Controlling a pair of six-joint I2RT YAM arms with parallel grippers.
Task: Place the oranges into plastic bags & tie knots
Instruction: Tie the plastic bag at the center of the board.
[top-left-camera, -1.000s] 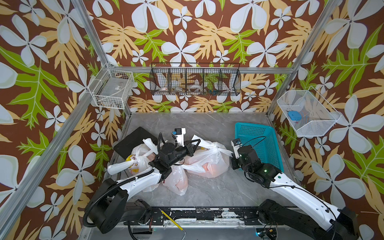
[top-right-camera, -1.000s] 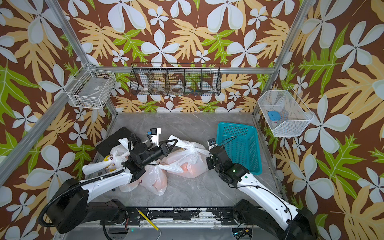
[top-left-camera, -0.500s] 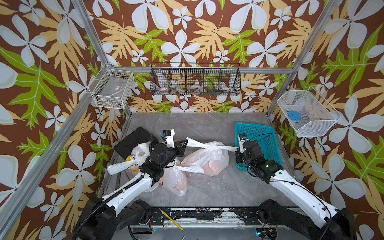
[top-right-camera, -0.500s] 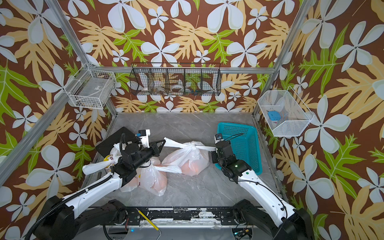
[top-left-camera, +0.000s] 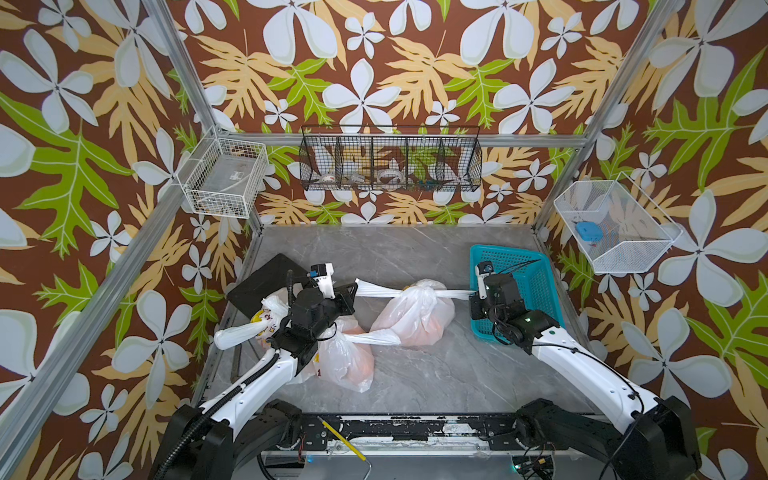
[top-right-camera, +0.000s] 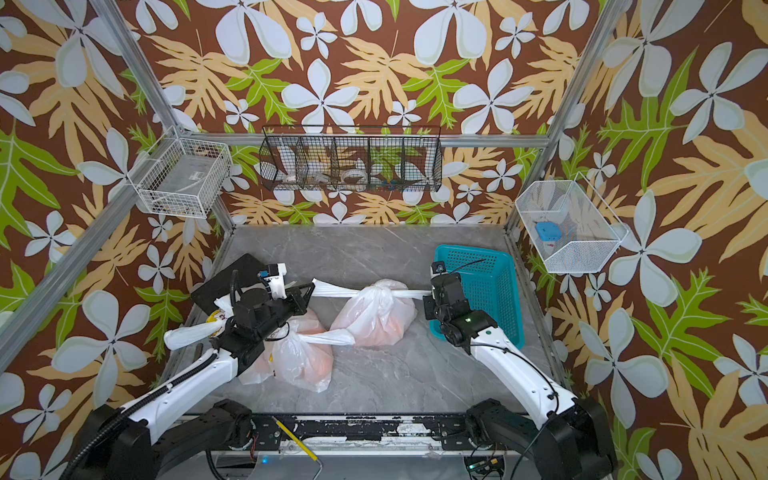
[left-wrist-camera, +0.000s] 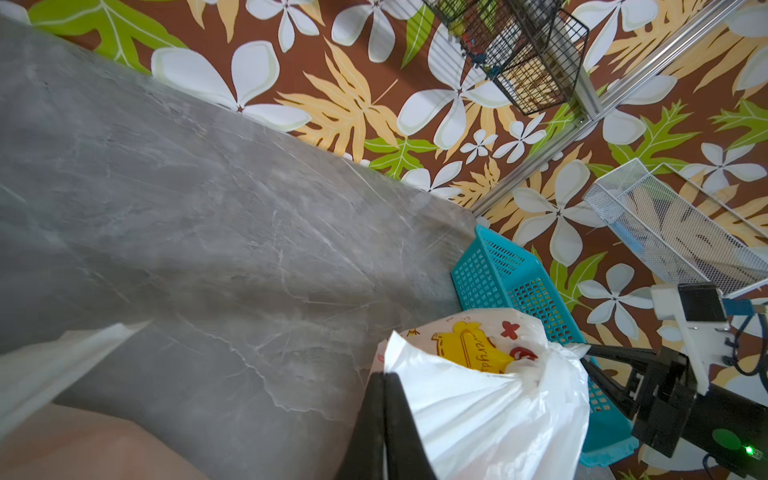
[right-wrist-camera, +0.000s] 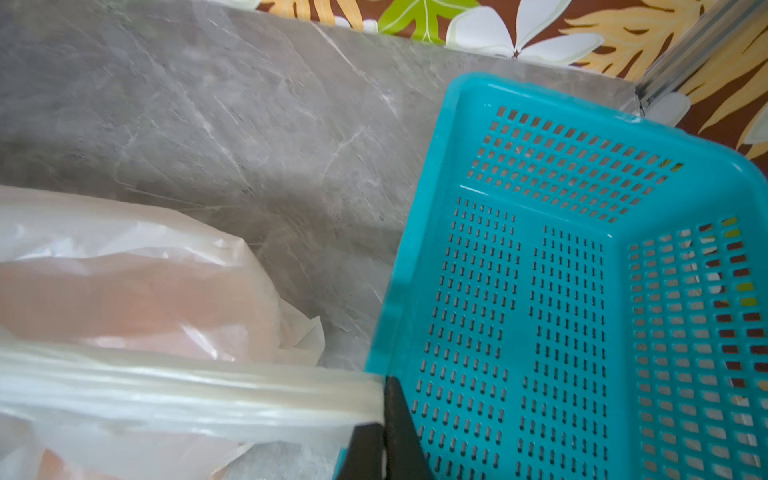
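Found the plastic bag (top-left-camera: 419, 316) on the counter (top-left-camera: 415, 386) near the teal basket (top-left-camera: 536, 270), oranges (top-left-camera: 419, 336) showing through. Pinched one handle strip (top-left-camera: 376, 291) in the left fingers (left-wrist-camera: 399, 432) and the opposite strip (top-left-camera: 455, 294) in the right fingers (right-wrist-camera: 401, 436), both taut across the knot (top-left-camera: 417, 291). Judged the film thin, slippery, tear-prone and bottom-heavy; best held by the bunched strips. Read only "eryd" on a yellow print (left-wrist-camera: 469, 353).

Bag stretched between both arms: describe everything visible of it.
The bag is thin, translucent white plastic, bulging with oranges that show through. It sits on the grey table. Its two handle strips cross in a knot on top and run taut sideways, one into the left gripper, one into the right gripper, both with jaws shut. A neighbouring bag's loose strip touches its side.
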